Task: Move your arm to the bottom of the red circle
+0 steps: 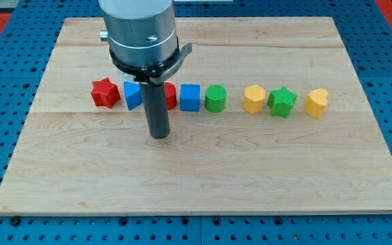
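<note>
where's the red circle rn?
Red circle sits left of centre in the block row, between two blue blocks, mostly hidden behind my tip.

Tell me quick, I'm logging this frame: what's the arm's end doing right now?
No gripper, just a rod: my tip holds nothing, sitting on the board just below the red circle, which the rod partly hides.

Bright even light, sharp pic, soft shadows.

Red circle (pixel 171 96): mostly hidden behind dark rod, only a red sliver showing. Sits flat on tabletop (pixel 203 177), in the block row, between two blue blocks.
</note>
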Motion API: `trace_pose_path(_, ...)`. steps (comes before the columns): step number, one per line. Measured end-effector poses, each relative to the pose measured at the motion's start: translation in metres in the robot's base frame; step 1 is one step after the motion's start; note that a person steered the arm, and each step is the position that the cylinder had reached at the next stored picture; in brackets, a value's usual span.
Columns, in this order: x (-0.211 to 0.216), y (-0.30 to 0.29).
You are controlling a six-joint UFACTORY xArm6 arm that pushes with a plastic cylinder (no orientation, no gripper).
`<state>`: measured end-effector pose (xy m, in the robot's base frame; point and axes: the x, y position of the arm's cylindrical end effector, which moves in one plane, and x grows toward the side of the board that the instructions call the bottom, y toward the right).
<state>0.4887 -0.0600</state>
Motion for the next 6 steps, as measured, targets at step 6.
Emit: trace_pose_path(6,-0.015,-0.001)
